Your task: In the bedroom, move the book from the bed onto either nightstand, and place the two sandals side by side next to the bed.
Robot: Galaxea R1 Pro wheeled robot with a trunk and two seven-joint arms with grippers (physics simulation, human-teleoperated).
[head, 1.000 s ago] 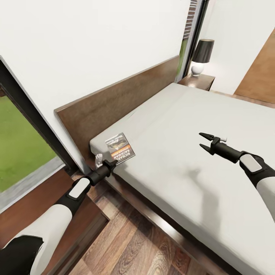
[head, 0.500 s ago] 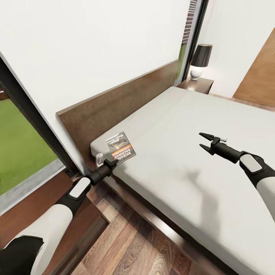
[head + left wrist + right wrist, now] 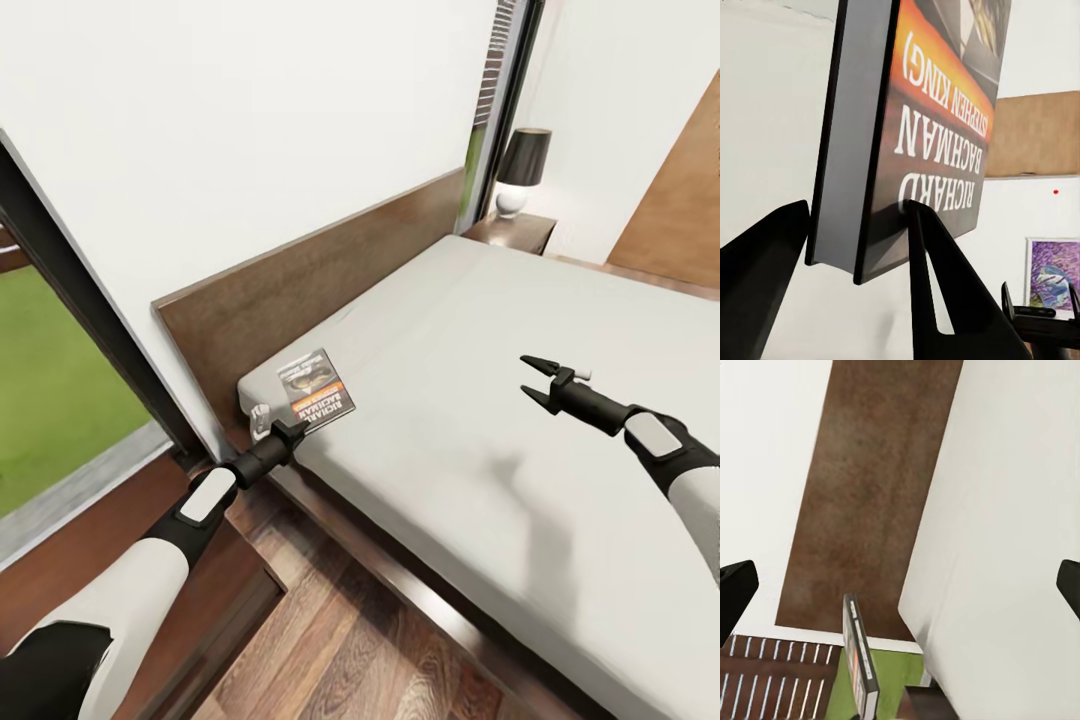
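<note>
Bed (image 3: 560, 420) corner: book (image 3: 316, 388) between left pincer (image 3: 283, 432) fingers

Left gripper (image 3: 290, 432) clamped shut, right gripper (image 3: 528, 379) spread wide.

Bright, even simulated daylight, soft arm shadow on the mattress (image 3: 520, 470) at five o'clock, sharp focus, wide-angle stretching at edges.

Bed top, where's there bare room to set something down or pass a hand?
The mattress is bare from the book across to the far side and foot. The right hand hangs open over it. Crowded only at the near headboard corner, where the left hand grips the book's edge.
</note>
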